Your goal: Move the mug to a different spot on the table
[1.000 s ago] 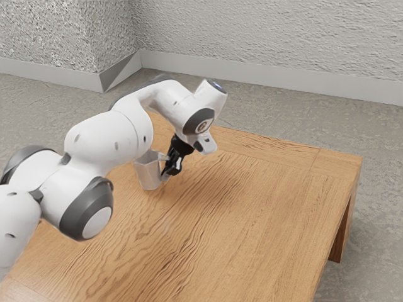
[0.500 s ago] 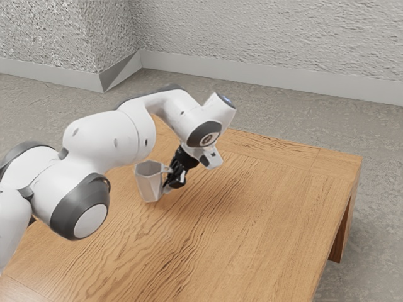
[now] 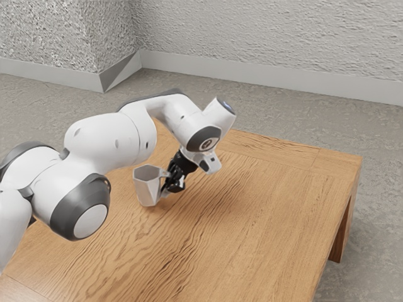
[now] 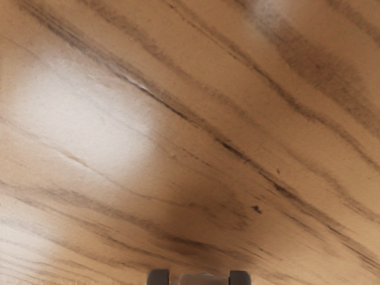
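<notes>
A light grey faceted mug [image 3: 147, 184] sits on the wooden table [image 3: 264, 214] toward the exterior view's left, its open top up and slightly tilted. My black gripper [image 3: 172, 181] is at the mug's right side, shut on its handle. The white arm comes in from the left and bends down over the mug. In the wrist view the table's wood grain [image 4: 190, 130] lies close under my hand, and a small grey piece of the mug's handle [image 4: 199, 278] shows at the lower edge.
The table's far edge and right edge [image 3: 349, 189] drop to a grey concrete floor. The tabletop extends bare to the exterior view's right of the mug. A rough grey wall [image 3: 264, 31] stands behind.
My hand has carried the mug almost straight down in the exterior view, from behind the arm's link. Over the last half second it shifted only slightly lower.
</notes>
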